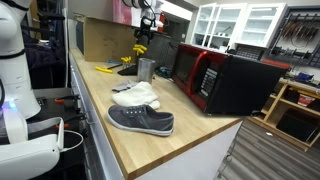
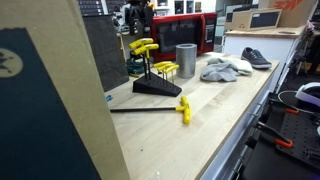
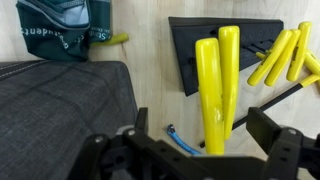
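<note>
Plainly, much of the gripper (image 3: 203, 128) is lost: only two dark fingers rise from the bottom edge of the wrist view, and the body below them is blurred and cut off. Its jaws stand wide apart and hold nothing. Between them run two yellow handles (image 3: 210, 95), hex keys whose shafts are hidden underneath. Their long axes lie nearly top to bottom in that view and lean slightly to the right. Their lower ends vanish behind the gripper, so I cannot tell whether anything touches. They sit in a black stand (image 3: 190, 45), partly covered by more yellow keys at the right edge. A small blue piece (image 3: 182, 142) beside the left finger is too unclear to name. A grey fabric box fills the left, and a dark bag (image 3: 60, 28) is cropped at the top. In an exterior view the stand (image 2: 158, 87) sits on the workbench (image 2: 190, 140) just beside a metal cup (image 2: 186, 60), with a loose key (image 2: 184, 109) lying in front. In an exterior view the arm (image 1: 148, 18) hangs over the far end of the bench with its wrist pointing straight down, small and hard to make out.
</note>
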### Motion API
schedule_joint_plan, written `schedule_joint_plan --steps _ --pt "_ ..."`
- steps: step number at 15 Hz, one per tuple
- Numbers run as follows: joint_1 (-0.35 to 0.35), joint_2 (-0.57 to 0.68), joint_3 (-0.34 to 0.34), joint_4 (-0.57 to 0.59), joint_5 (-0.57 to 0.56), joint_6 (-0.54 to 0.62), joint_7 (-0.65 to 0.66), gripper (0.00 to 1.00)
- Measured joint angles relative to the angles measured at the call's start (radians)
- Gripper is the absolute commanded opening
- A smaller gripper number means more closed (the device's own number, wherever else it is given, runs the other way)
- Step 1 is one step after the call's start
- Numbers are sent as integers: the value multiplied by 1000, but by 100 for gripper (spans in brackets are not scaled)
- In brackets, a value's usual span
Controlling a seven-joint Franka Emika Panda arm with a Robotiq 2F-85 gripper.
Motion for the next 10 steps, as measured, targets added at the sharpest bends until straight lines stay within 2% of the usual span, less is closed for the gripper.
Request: schedule_joint_plan --steps 2,3,5,10 --pt "6 23 3 23 -5 -2 -5 100" --pt "9 33 5 32 -5 -6 -13 75" --pt "13 45 7 43 -5 -9 -24 66" --pt "14 49 7 52 -5 -34 -40 27"
